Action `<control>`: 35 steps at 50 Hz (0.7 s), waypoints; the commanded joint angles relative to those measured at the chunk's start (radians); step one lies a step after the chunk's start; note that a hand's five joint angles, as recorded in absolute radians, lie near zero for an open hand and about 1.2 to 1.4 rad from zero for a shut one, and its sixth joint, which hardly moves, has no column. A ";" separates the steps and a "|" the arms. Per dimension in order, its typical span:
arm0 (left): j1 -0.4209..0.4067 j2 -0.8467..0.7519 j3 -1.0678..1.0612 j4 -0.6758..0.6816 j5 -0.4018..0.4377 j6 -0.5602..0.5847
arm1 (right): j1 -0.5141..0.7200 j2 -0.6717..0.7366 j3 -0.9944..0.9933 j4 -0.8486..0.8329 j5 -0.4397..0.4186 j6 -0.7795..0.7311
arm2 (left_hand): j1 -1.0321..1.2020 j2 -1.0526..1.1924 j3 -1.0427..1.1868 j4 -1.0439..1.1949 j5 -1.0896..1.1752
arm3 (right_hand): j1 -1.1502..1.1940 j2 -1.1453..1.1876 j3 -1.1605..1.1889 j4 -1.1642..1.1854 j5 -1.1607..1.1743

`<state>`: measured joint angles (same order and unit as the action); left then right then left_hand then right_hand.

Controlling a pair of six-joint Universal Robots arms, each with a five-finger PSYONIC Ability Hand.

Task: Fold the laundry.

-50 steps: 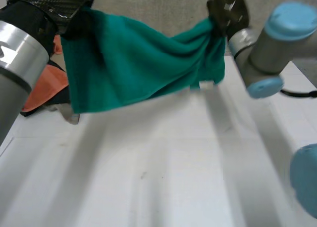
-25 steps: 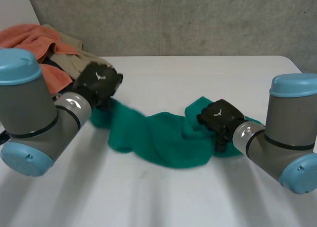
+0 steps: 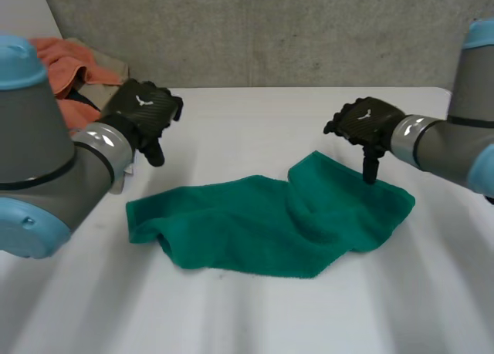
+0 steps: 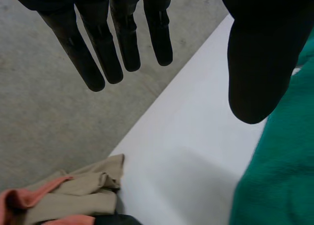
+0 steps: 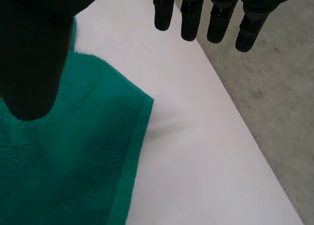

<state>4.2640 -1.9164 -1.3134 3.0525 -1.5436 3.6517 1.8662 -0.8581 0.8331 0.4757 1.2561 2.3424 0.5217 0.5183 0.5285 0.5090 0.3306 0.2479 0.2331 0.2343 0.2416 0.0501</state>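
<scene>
One green towel (image 3: 270,223) to fold: lies rumpled on the bench (image 3: 247,315) between the hands, ridged and bunched toward the right hand (image 3: 369,123). Hovering with fingers straight and apart, gripping nothing: right hand above one end, left hand (image 3: 145,111) just off the other. Risks setting creases if folded unsmoothed, skewing if pinched through one layer, snagging the orange and tan pile (image 3: 69,61) beside the left hand.

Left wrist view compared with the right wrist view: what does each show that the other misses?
Left wrist view: the left hand, fingers straight, and a beige and orange laundry pile. Right wrist view: the right hand, open, by a hemmed corner of the green towel. Both: that towel, the white table and grey concrete beyond it.
</scene>
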 commanded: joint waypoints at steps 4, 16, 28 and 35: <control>-0.050 -0.087 -0.015 -0.009 -0.070 -0.033 | 0.053 0.183 -0.101 -0.080 -0.130 -0.046 | 0.026 0.030 0.020 0.039 0.043 | 0.038 0.053 0.052 0.044 0.061; -0.033 -0.033 -0.119 -0.050 -0.026 -0.035 | 0.114 0.363 -0.239 -0.118 -0.124 -0.095 | 0.041 0.045 0.034 0.054 0.058 | 0.150 0.165 0.163 0.156 0.173; 0.025 0.025 -0.150 -0.049 0.000 -0.031 | 0.131 0.452 -0.330 -0.152 -0.052 -0.132 | 0.035 0.039 0.028 0.048 0.052 | 1.077 1.092 1.091 1.084 1.101; 0.053 0.019 -0.132 -0.041 0.007 -0.030 | 0.123 0.343 -0.361 -0.158 -0.043 -0.075 | 0.015 0.018 0.008 0.027 0.031 | 1.148 1.163 1.162 1.155 1.172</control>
<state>4.2980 -1.8920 -1.4611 3.0042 -1.5401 3.6199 1.9969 -0.4222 0.4939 0.3194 1.2126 2.2195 0.5215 0.5168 0.5283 0.5065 0.3283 1.1160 1.1707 1.1806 1.1900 0.9632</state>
